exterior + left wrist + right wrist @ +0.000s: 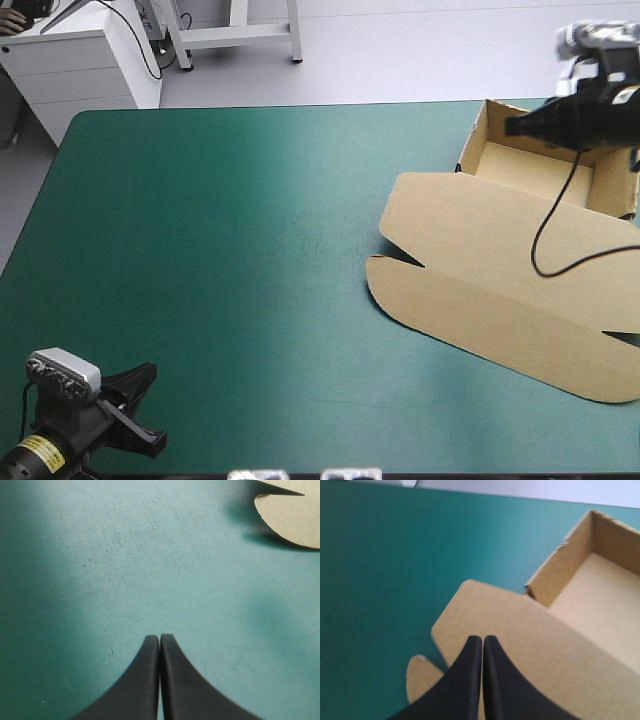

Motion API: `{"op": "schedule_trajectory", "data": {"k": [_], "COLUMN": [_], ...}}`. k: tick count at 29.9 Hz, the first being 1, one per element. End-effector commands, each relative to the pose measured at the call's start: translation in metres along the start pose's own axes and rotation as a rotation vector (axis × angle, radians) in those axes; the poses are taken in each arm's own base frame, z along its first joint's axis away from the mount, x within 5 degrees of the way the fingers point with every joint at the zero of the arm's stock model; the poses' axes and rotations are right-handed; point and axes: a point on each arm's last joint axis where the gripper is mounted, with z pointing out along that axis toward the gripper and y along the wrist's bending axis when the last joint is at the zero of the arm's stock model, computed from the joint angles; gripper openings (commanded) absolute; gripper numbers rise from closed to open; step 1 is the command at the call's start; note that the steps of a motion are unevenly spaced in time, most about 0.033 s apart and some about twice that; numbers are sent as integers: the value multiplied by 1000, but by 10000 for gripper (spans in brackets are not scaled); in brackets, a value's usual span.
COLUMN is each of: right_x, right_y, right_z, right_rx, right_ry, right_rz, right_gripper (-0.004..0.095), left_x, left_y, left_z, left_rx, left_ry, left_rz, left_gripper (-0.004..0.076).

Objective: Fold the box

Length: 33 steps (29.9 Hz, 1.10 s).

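The brown box (500, 290) lies on the teal-green table (220, 260).

This looks like a lab or workshop: a work table (200, 260) under a teal-green cover, a white cabinet (85, 65) with a cable (152, 55) hanging beside it, a white metal stand (240, 35), and a smooth pale floor (400, 55).

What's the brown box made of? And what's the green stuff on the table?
The box looks like cardboard: plain brown and dull, with folded creases and cut edges. The teal-green cover looks like a smooth, matte mat with fine scratches; maybe rubber or plastic, but I can't tell which.
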Motion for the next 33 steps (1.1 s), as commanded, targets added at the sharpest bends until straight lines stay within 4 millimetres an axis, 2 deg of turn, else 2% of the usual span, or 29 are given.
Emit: {"op": "schedule_trajectory", "data": {"k": [1,5,11,14,16,20,28,33], "right_x": [19,52,107,141,167,205,262,285], "right_y": [39,52,50,47,43,38,35,33], "right_z": [-20,-30,-46,-48,-43,-38,-37,-38], "right_rx": [-47,-22,35,64,86,113,132,142], "right_ry": [-45,-46,-150,-202,-218,-267,-326,-393], "right_rz": [-150,-227,-231,-232,-228,-198,-197,-137], "right_gripper": [-8,-9,-10,-10,-11,-15,-18,-18], "left_x": [-14,-14,-14,-14,-13,-13,-7,0], "left_y": [-1,-1,-1,-1,-1,-1,-2,-2], "left_z": [-3,-3,-3,-3,-3,-4,-21,-23], "left_rx": [8,6,6,5,7,7,5,4], "left_ry": [-86,-86,-86,-86,-82,-90,-180,-200], "left_rz": [0,4,9,34,32,35,112,113], "left_gripper": [-8,-8,-8,-8,-8,-8,-8,-8]}}
